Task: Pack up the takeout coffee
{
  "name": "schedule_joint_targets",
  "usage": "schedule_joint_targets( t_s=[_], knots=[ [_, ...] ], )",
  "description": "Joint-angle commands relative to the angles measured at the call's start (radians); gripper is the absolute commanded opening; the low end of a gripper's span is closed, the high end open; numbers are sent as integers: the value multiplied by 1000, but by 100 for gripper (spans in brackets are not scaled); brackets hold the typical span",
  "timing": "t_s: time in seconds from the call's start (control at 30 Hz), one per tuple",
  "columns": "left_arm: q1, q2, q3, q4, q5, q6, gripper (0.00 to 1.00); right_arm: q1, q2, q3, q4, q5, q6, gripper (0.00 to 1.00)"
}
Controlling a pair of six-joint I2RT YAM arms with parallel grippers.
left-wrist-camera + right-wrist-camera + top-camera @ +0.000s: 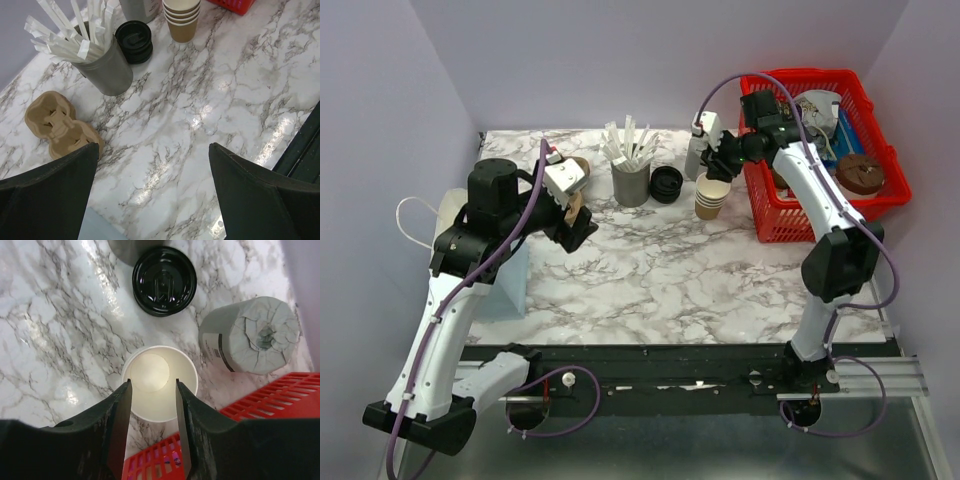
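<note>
No lidded takeout coffee shows in any view. A stack of lidless tan paper cups (712, 197) (182, 20) stands beside the red basket. My right gripper (708, 165) (152, 382) hovers directly over the stack's white mouth (150, 365). Its jaws are narrowed to about half the cup's width, with a gap between them and nothing held. A stack of black lids (666, 184) (164, 281) sits just left of the cups. My left gripper (578, 225) (153, 147) hangs wide open over bare marble, holding nothing.
A red basket (780, 215) (280, 395) with assorted items stands at the right. A grey holder of wrapped straws (631, 185) (107, 67), a brown pulp cup carrier (57, 125) and a wrapped paper roll (250, 335) stand nearby. A pale blue object (510, 285) lies at the left edge.
</note>
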Motion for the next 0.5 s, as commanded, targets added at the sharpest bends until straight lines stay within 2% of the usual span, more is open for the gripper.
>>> schedule_joint_targets(
  t_s=[0.0, 0.47],
  knots=[
    [-4, -19, -11, 18, 1, 17, 99, 7, 81, 100, -164, 18, -113, 49],
    [7, -13, -29, 44, -8, 22, 99, 8, 144, 59, -260, 69, -296, 50]
  ],
)
